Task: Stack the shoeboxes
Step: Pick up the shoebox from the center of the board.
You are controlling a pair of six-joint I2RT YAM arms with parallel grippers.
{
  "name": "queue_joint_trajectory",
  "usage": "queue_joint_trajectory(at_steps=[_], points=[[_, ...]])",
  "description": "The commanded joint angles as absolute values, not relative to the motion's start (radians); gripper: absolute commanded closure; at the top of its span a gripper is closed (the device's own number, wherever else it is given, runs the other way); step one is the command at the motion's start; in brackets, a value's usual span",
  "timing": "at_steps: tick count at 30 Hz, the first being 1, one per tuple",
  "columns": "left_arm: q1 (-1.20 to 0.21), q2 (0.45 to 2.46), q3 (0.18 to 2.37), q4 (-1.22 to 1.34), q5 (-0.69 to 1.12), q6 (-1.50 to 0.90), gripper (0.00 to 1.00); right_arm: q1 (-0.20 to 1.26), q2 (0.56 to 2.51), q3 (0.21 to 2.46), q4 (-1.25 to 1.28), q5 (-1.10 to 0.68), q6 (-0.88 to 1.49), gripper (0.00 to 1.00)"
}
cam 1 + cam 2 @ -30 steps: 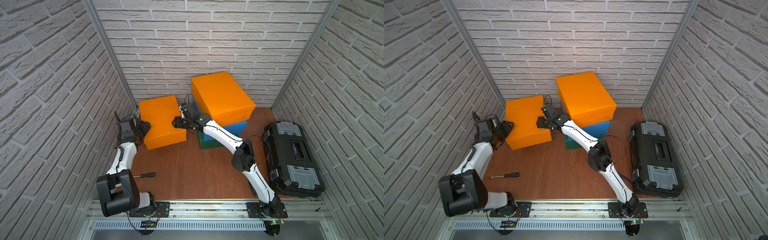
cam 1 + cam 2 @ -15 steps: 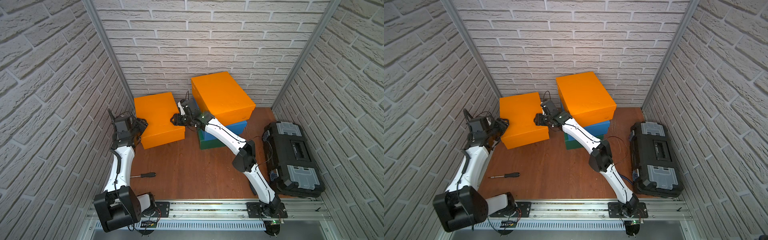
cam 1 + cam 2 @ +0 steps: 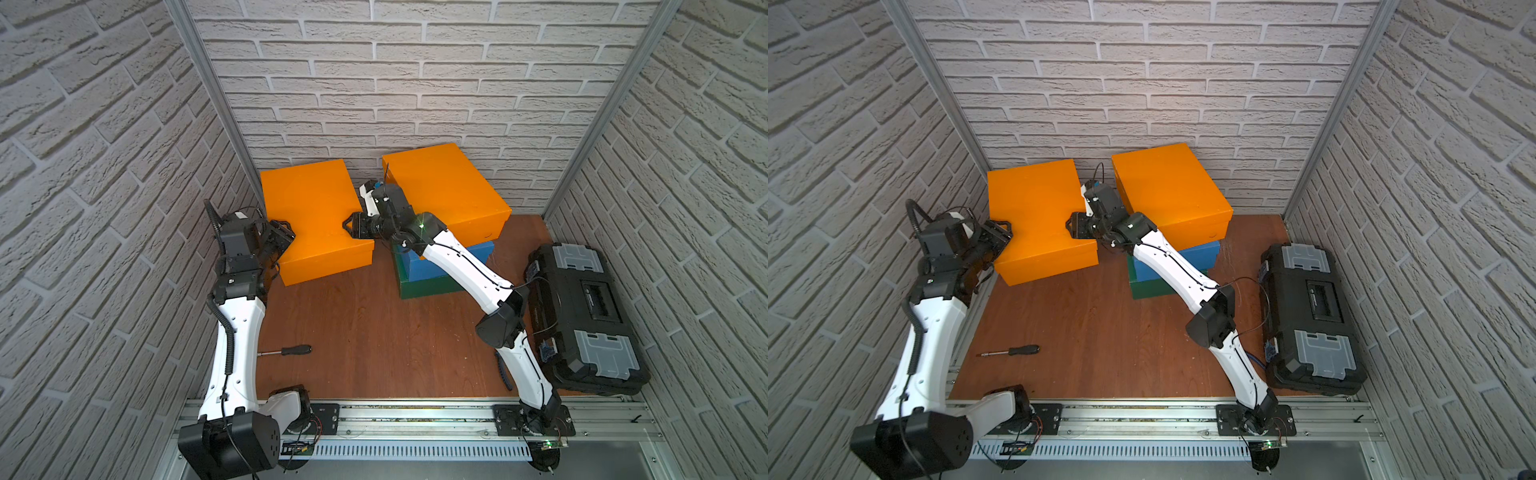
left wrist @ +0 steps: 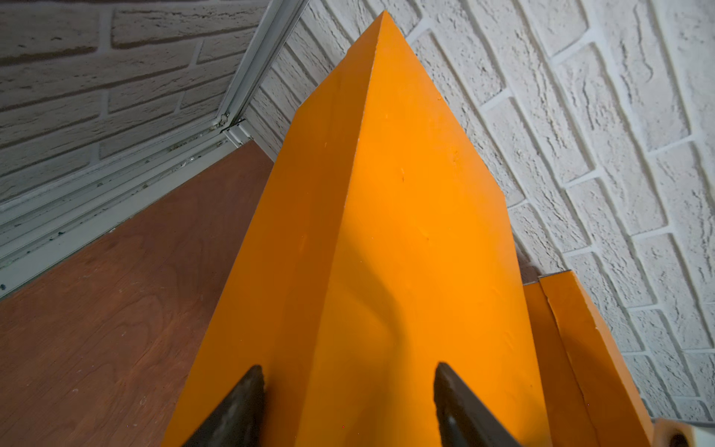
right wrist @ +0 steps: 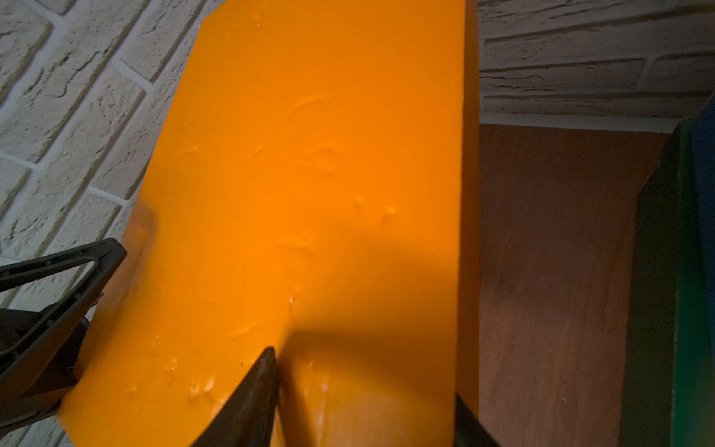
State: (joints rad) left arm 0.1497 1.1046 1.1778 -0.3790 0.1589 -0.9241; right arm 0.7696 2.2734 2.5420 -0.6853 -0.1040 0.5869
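Note:
Both grippers hold one orange shoebox (image 3: 316, 216) (image 3: 1038, 212) off the floor at the back left. My left gripper (image 3: 286, 235) (image 4: 348, 387) is shut on its left edge, one finger on the lid and one underneath. On the opposite edge, my right gripper (image 3: 353, 226) (image 5: 367, 383) is shut the same way. The box fills both wrist views (image 4: 387, 232) (image 5: 309, 174). Right of it, another orange shoebox (image 3: 444, 187) lies on a blue shoebox (image 3: 484, 249), which rests on a dark green shoebox (image 3: 428, 286).
A black tool case (image 3: 582, 307) with grey lids lies along the right wall. A screwdriver (image 3: 291, 351) lies on the wooden floor by the left arm. Brick walls close in on three sides; the held box is near the back left corner.
The held orange shoebox has risen and shifted toward the back left corner, carried by both grippers. The right jaws have narrowed on its edge.

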Motion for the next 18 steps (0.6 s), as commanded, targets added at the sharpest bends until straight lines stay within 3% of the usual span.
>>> queue_joint_trajectory(at_steps=[1,7,18], points=[[0.01,1.073,1.246,-0.254,0.455,-0.995,0.32,1.028,2.24,2.559,-0.601,-0.42,0.512,0.96],[-0.038,1.063,1.327,-0.281,0.426,-0.992,0.33,1.052,2.188,2.56,-0.62,-0.401,0.472,0.96],[-0.148,1.071,1.49,-0.317,0.341,-0.972,0.45,1.082,2.118,2.564,-0.667,-0.351,0.421,0.97]])
